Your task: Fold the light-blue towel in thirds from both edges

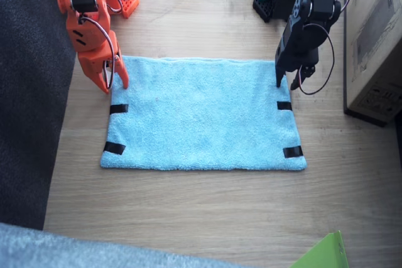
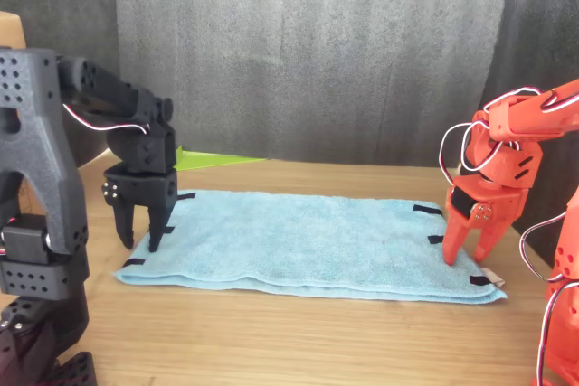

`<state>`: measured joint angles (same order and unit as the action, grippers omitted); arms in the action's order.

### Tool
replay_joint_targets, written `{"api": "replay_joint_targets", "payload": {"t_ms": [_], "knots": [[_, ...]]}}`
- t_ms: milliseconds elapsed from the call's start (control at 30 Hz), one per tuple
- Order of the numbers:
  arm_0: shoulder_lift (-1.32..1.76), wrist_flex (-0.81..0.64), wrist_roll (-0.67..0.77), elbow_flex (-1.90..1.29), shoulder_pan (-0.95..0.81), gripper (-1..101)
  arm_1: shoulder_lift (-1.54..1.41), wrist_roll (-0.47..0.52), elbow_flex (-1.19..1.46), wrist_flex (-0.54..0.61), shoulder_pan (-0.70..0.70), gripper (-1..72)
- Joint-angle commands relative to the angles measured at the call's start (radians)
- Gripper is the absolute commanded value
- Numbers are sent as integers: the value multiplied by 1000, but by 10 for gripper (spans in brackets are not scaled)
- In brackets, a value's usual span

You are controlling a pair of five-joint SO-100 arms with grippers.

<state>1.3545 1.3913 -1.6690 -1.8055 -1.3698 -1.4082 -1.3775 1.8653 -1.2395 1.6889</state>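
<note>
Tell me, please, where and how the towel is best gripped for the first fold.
Probably at a short edge, near a far corner beside the black tape strips. The towel lies flat, so come from above and pinch the edge. The right gripper and left gripper hang open there.

The towel (image 1: 204, 114) was a plain light blue, with short black tape strips (image 1: 119, 108) along each short side and what looked like a small white tag (image 2: 492, 277) at one corner. It lay on a pale wood-grain tabletop (image 1: 207, 211). The right arm's end effector (image 1: 113, 85) was bright orange; the left arm's end effector (image 1: 286, 83) was black. A bright green sheet (image 1: 323, 254) showed at the tabletop's edge, beside grey-blue fabric (image 1: 75, 249). A dark grey backdrop (image 2: 308, 51) hung behind.
</note>
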Motion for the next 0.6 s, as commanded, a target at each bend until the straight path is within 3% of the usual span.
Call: {"api": "replay_joint_targets", "payload": {"t_ms": [0, 267, 433, 567], "knots": [[-3, 14, -8, 20, -17, 198, -25, 0, 3, -9, 20, 251], [-44, 35, -11, 55, -23, 107, -14, -5, -5, -14, 20, 222], [-37, 31, -9, 51, -23, -1, -9, -6, -8, -17, 21, 23], [-20, 21, -8, 34, -23, -1, -11, 2, -6, -17, 28, 1]]}}
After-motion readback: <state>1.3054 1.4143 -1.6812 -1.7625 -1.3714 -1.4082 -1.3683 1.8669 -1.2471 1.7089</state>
